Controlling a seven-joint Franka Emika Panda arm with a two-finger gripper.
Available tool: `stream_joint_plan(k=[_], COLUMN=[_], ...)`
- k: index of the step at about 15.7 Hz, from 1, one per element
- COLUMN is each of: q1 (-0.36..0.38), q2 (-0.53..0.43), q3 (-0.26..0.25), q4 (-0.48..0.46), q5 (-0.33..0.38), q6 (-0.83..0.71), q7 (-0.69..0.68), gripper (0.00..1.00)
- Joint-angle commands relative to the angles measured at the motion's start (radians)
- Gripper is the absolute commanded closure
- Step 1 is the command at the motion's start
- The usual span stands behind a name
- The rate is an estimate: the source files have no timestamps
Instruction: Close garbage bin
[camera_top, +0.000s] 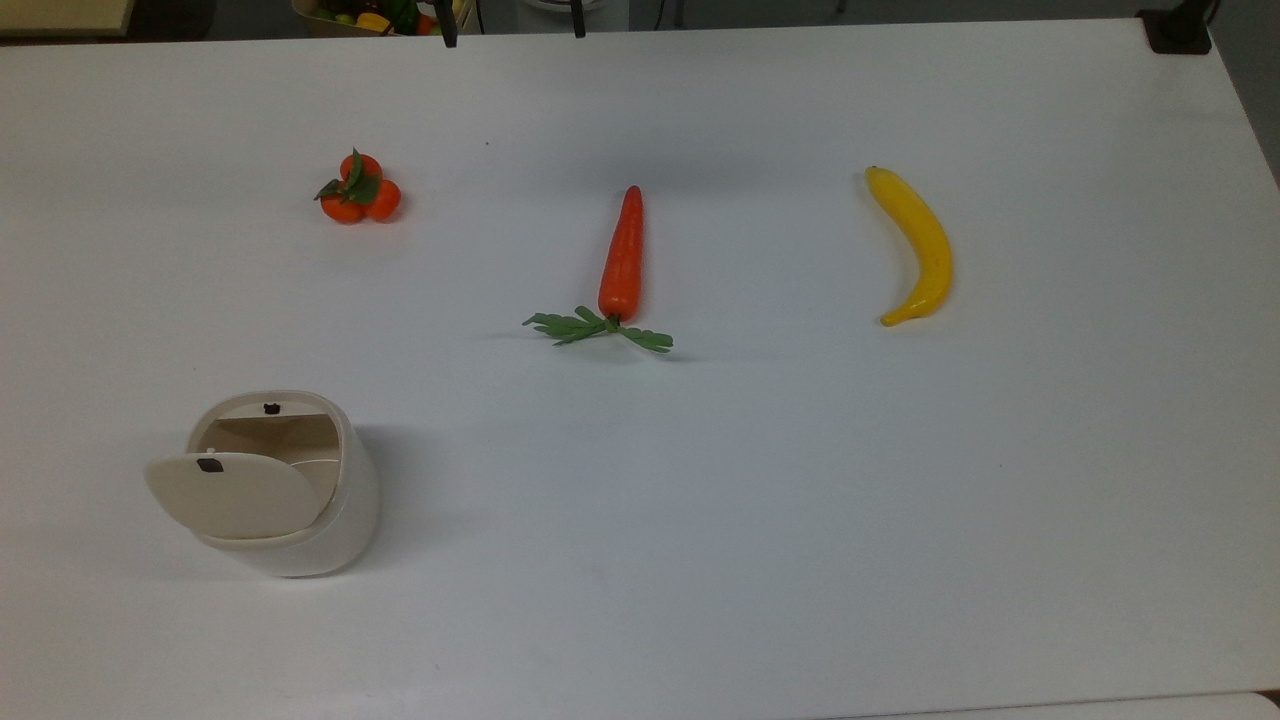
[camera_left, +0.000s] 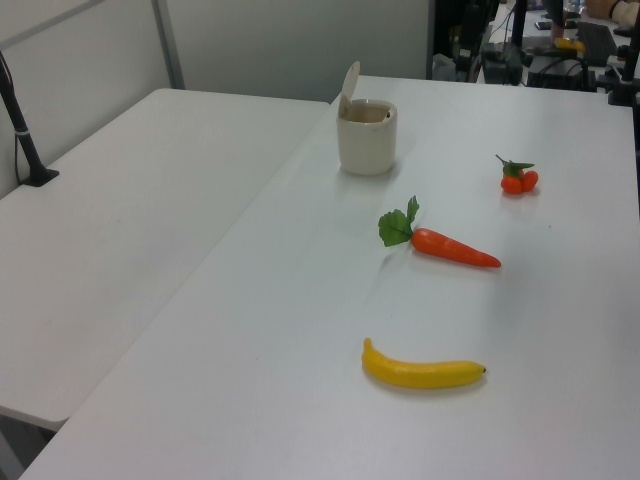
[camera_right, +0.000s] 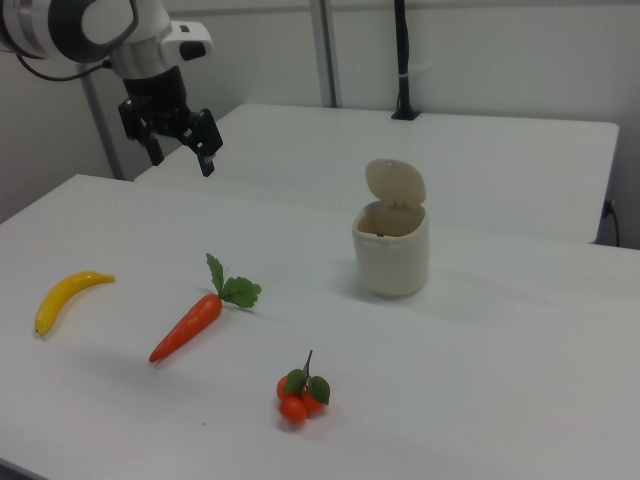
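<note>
Garbage bin, a small cream-white plastic one with a rounded-square body, stands upright on the white counter with its flat beige hinged lid swung up and its mouth open. In the top view it sits toward the lower left, with bare counter between it and the near edge and the left edge. In the left view the bin stands close to the seam where a second white table adjoins the counter.

An orange carrot with green leaves lies near the middle of the top view, a yellow banana well to the top view's right, and a cluster of small orange tangerines with a leaf toward the upper left. All three lie well apart from the bin, with wide bare surface between them.

In the right view the black two-finger gripper hangs in the air at the upper left, fingers spread and holding nothing, above the counter's far edge. The bin stands well apart from it toward the right view's right, lower in the picture; the carrot lies below the gripper
</note>
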Motion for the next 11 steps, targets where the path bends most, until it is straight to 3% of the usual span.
stream_joint_plan(k=[1, 5, 7, 9, 11], q1=[0.001, 0.001, 0.001, 0.001, 0.001], q2=[-0.016, -0.013, -0.013, -0.013, -0.013], q3=[-0.006, -0.006, -0.006, -0.006, -0.006], q4=[-0.024, -0.025, -0.031, -0.035, -0.035], q5=[0.007, 0.009, 0.009, 0.009, 0.012], q6=[0.027, 0.045, 0.066, 0.083, 0.093], q7=[-0.010, -0.013, -0.019, -0.021, -0.021], gripper=[0.00, 0.00, 0.07, 0.20, 0.48])
